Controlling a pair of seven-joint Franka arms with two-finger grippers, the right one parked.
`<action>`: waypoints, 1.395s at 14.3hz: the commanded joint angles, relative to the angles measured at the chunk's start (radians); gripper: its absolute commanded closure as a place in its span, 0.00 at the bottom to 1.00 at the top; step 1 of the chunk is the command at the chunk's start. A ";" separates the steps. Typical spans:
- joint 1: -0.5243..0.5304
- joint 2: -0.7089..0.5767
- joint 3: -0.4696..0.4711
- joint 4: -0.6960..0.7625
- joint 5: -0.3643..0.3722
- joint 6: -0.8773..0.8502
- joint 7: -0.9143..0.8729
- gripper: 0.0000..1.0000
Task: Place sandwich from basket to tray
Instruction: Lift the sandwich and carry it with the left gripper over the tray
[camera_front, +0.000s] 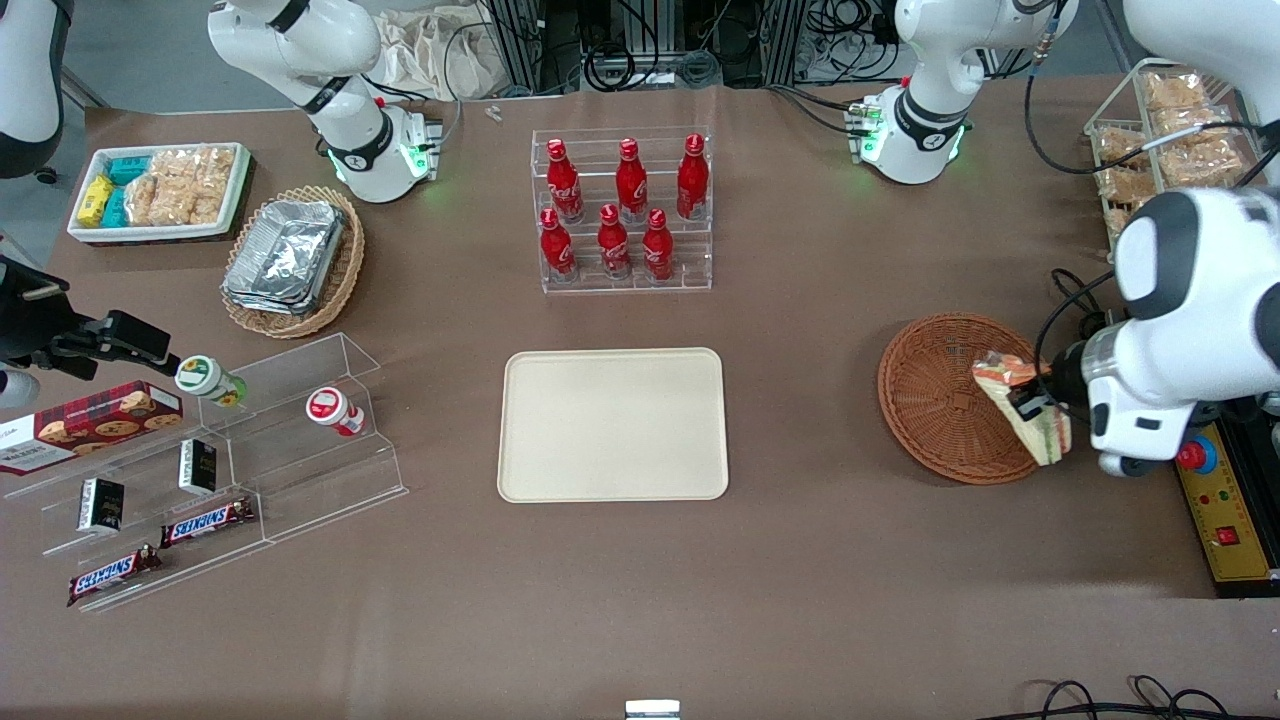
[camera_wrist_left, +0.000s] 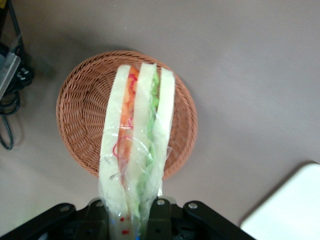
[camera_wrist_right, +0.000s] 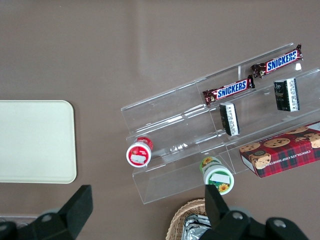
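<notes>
The clear-wrapped sandwich (camera_front: 1022, 405) (camera_wrist_left: 137, 140), white bread with orange and green filling, hangs in the air above the reddish-brown wicker basket (camera_front: 945, 395) (camera_wrist_left: 80, 115). My left gripper (camera_front: 1035, 410) (camera_wrist_left: 131, 212) is shut on its lower end, over the basket's edge toward the working arm's end of the table. The basket holds nothing else. The cream-beige tray (camera_front: 612, 424) (camera_wrist_left: 287, 210) (camera_wrist_right: 35, 141) lies flat in the middle of the table with nothing on it.
A clear rack of red cola bottles (camera_front: 620, 210) stands farther from the front camera than the tray. A tan basket of foil containers (camera_front: 290, 262), a white snack bin (camera_front: 160, 190) and an acrylic snack shelf (camera_front: 220, 460) lie toward the parked arm's end. A control box (camera_front: 1225, 520) sits beside the basket.
</notes>
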 joint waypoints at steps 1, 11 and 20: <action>-0.015 0.023 -0.074 0.111 -0.029 -0.069 -0.060 1.00; -0.307 0.320 -0.244 0.102 0.057 0.328 -0.061 1.00; -0.398 0.517 -0.244 0.099 0.092 0.471 -0.046 1.00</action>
